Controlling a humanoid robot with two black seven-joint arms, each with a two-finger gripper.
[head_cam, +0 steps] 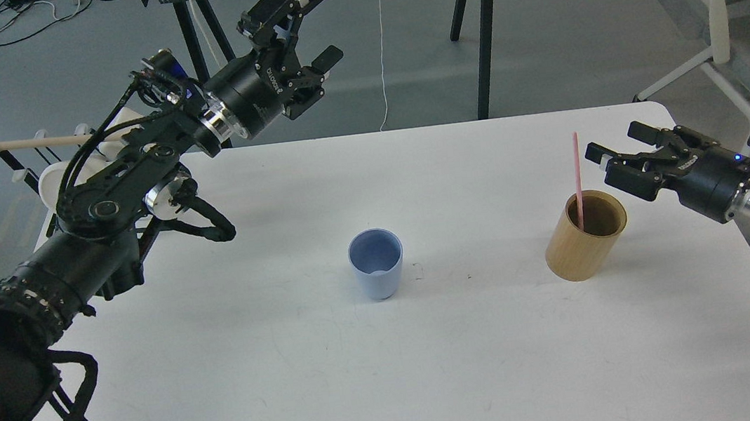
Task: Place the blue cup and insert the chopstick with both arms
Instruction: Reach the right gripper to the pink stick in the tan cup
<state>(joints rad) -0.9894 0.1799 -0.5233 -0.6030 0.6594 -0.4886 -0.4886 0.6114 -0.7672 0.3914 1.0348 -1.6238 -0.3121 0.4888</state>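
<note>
**Ana:** Chopstick (pixel 578 180) is the story here. One pink stick stands nearly upright in the bamboo holder (pixel 586 236), leaning on the holder's left inner wall, its long axis close to vertical.

**Ben:** And the right gripper (pixel 612 156) sits just to the right of it, level with the upper half of the stick, jaws spread wide and empty, pointing left toward it.

**Ana:** So the right arm looks much the nearer. The left gripper (pixel 304 24) hangs high beyond the counter's (pixel 436 373) far edge, jaws also apart, holding nothing.

**Ben:** Blue cup (pixel 376 263)?

**Ana:** Upright on the counter near the middle, well left of the holder, nothing touching it.

**Ben:** My read: a short leftward reach, jaws closing across that vertical stick, then a carry left to the cup.
</note>
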